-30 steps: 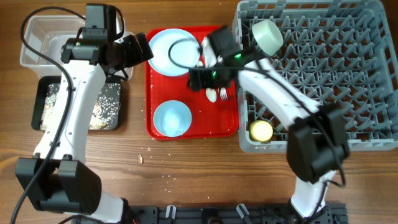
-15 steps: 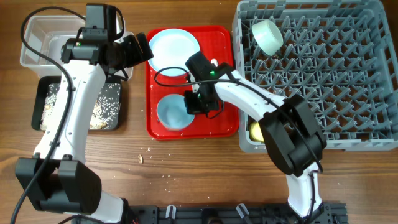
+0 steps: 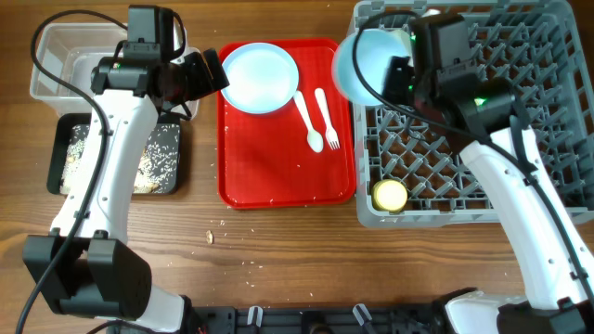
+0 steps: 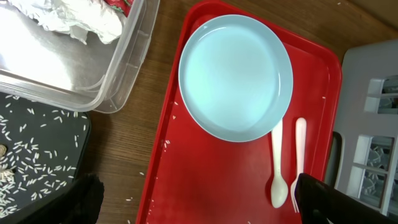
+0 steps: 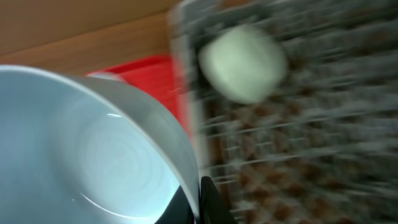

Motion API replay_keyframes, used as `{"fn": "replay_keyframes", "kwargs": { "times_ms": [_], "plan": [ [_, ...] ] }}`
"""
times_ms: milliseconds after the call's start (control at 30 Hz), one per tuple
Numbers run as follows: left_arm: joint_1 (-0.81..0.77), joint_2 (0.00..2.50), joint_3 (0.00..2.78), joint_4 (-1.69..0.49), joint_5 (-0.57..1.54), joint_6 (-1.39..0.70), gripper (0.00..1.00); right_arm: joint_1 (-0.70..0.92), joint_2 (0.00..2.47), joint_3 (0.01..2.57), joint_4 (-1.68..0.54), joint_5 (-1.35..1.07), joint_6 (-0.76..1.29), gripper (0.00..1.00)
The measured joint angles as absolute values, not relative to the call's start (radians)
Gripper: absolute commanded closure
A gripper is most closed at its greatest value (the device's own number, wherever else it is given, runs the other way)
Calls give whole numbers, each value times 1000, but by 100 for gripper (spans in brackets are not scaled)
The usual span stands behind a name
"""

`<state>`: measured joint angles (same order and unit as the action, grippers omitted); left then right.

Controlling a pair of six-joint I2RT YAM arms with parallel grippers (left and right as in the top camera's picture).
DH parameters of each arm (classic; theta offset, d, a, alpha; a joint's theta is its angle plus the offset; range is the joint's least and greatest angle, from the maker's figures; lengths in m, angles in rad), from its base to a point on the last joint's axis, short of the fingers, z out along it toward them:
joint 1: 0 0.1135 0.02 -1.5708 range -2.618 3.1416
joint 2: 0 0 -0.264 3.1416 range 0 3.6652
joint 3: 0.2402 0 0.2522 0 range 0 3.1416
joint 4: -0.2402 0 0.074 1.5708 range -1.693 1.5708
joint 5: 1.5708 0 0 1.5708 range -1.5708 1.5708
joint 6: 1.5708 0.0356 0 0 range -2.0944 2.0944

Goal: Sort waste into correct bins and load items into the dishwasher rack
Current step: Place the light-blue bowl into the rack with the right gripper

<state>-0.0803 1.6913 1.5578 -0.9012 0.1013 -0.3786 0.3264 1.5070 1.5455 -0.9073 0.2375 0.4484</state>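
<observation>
The left pincer (image 3: 206,72) hung with jaws spread wide, the clear tub (image 4: 93,68) to its left and the plate (image 4: 236,74) just ahead. The right pincer (image 3: 395,74) clamped a pale blue bowl (image 3: 364,63) by its rim, the rack (image 3: 520,186) beneath it and a mint bowl (image 5: 242,62) just beyond.

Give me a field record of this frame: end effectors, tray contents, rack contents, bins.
right end effector: shut on round pale blue bowl, at the upper-left corner of the grey pegged plastic dishwasher rack
left end effector: open, empty, above the flat red tray
on tray: round pale blue plate, white plastic spoon, white plastic fork
in rack: small yellow cup, pale mint bowl
clear plastic tub: crumpled white paper
shallow black tray: white rice-like crumbs
</observation>
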Motion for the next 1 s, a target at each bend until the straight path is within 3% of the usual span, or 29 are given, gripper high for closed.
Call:
{"fn": "replay_keyframes", "kwargs": {
  "times_ms": [200, 367, 600, 1000],
  "plan": [
    [-80, 1691, 1558, -901, 101, -379, 0, 326, 1681, 1544, -1081, 856, 447, 96],
    [-80, 1691, 1558, -901, 101, -379, 0, 326, 1803, 1544, -1068, 1132, 390, 96],
    [-80, 1691, 1558, -901, 101, -379, 0, 326, 1947, 1544, -1054, 1187, 308, 96],
    [-80, 1691, 1558, -901, 101, -379, 0, 388, 1949, 1544, -1062, 1186, 270, 95]
  ]
}}
